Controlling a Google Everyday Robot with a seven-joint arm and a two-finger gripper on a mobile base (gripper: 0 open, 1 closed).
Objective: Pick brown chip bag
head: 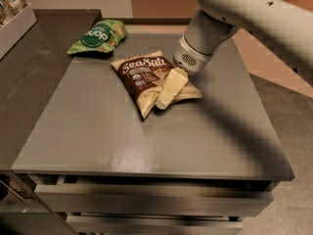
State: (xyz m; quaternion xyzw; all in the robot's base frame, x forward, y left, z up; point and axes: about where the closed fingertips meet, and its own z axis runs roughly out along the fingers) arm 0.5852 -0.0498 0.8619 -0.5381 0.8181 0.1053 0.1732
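Observation:
The brown chip bag (141, 75) lies flat on the grey table top (146, 146), a little behind its middle, with its dark top and white "Sea Salt" script facing up and its tan part toward the front right. My gripper (167, 91) comes down from the upper right on the white arm and rests over the right side of the bag, covering part of its tan area.
A smaller green bag (99, 35) lies at the back left, near the seam with a dark counter (29, 77). A white box (14, 21) stands at the far left. Drawer fronts (146, 199) sit under the table's front edge.

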